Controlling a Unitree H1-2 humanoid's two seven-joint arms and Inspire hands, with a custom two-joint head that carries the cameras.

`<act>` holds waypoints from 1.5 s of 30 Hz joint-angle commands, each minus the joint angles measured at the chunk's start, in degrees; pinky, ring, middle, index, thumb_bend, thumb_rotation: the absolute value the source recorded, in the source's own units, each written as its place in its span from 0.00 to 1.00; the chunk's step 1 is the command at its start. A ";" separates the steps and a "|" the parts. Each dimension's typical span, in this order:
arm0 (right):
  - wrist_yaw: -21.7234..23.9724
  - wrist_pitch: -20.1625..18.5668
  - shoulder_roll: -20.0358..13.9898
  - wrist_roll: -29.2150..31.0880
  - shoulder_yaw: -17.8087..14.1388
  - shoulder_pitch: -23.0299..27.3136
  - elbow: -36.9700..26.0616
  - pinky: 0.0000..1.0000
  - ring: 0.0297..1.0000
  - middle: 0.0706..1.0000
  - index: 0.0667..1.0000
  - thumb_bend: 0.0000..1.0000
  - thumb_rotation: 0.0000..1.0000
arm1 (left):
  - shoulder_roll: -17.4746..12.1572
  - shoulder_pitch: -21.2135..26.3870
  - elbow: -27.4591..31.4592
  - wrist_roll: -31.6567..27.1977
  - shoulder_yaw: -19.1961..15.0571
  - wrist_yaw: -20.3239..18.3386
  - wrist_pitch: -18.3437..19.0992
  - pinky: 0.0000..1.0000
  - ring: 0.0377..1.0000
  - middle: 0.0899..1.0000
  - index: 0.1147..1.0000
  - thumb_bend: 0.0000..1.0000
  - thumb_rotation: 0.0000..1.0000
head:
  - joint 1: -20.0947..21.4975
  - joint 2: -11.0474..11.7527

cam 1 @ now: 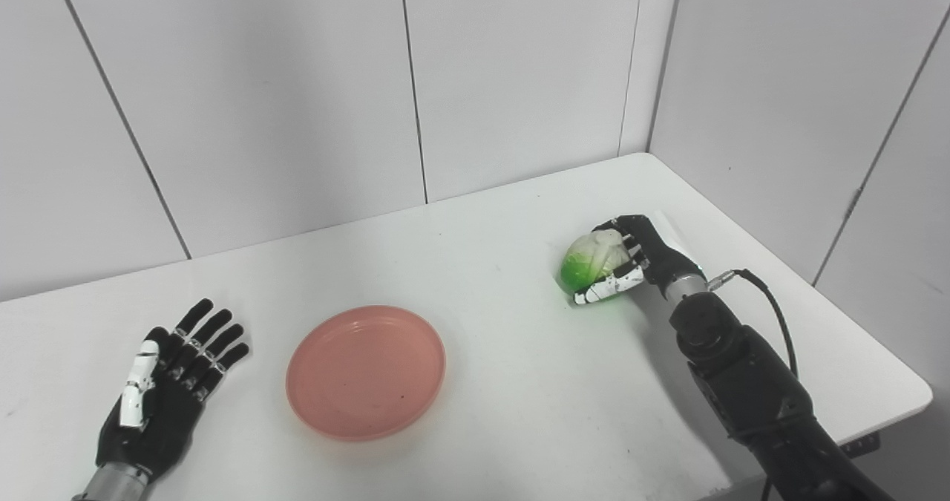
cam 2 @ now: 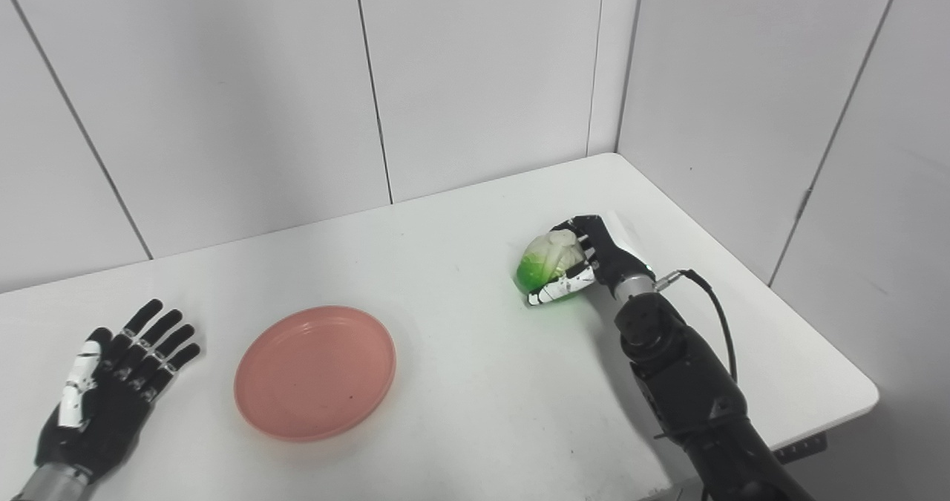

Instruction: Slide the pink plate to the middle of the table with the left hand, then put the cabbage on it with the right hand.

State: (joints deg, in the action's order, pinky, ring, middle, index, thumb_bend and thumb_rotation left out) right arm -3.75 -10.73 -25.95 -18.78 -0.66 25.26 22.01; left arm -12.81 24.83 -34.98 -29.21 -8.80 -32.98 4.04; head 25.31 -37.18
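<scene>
**Ana:** White wall panels with thin dark seams are closing in the scene behind and to the right, and a white tabletop [cam 1: 490,263] is filling most of the view below them. What is sitting on it?

**Ben:** Largest first: the right arm [cam 1: 749,390], black and jointed, is reaching in from the bottom right corner with a dark cable [cam 1: 772,308] looping beside its wrist. Next, the pink plate [cam 1: 366,372] is lying flat, left of centre and toward the near edge, with nothing on it.

**Ana:** And the hands?

**Ben:** The left hand [cam 1: 159,393] is resting palm up at the near left, just beside the plate but not touching it, its fingers [cam 1: 215,338] spreading apart and gripping nothing. The right hand [cam 1: 638,263] is sitting well apart from the plate, on the right side toward the back.

**Ana:** Where is the cabbage?

**Ben:** The cabbage [cam 1: 590,263], pale on top and bright green below, is sitting in that right hand, whose fingers are wrapping around it from above and from the near side. It is low at the tabletop; I cannot tell whether it is touching the surface.
</scene>
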 commanded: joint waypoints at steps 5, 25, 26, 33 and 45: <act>0.49 0.76 -0.63 1.15 -0.89 0.75 -5.16 0.35 0.38 0.40 0.49 0.52 0.00 | 0.64 -5.08 -3.19 1.60 1.02 1.77 5.02 0.82 0.84 0.85 0.84 0.45 0.89 | -0.69 0.14; 17.58 -12.54 -0.13 -2.21 8.05 6.00 -28.68 0.35 0.41 0.42 0.48 0.53 0.00 | 4.80 -6.78 3.22 3.32 3.59 6.76 5.40 0.87 0.88 0.88 0.86 0.45 0.93 | -9.35 0.87; 18.10 -12.74 0.16 -2.45 8.68 6.42 -28.90 0.35 0.40 0.42 0.48 0.53 0.00 | 5.31 -7.02 4.29 3.55 3.84 7.54 5.77 0.87 0.88 0.88 0.86 0.44 0.93 | -11.00 0.93; 21.13 -10.93 4.47 -2.61 13.72 9.54 -27.27 0.35 0.40 0.42 0.48 0.53 0.00 | 8.73 -8.40 11.31 4.84 5.64 13.94 9.85 0.89 0.90 0.90 0.88 0.40 1.00 | -17.21 1.15; 19.15 -4.68 12.31 -5.11 19.65 11.23 -16.53 0.38 0.41 0.41 0.47 0.53 0.00 | 12.10 -8.61 15.31 7.16 7.27 18.97 12.45 0.92 0.92 0.92 0.91 0.37 1.00 | -23.12 0.62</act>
State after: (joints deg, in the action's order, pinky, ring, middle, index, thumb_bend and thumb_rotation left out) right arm 16.98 -19.33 -13.97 -23.83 19.34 33.45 6.09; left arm -0.85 18.83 -17.04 -23.75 -2.31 -16.15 10.62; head 2.55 -36.56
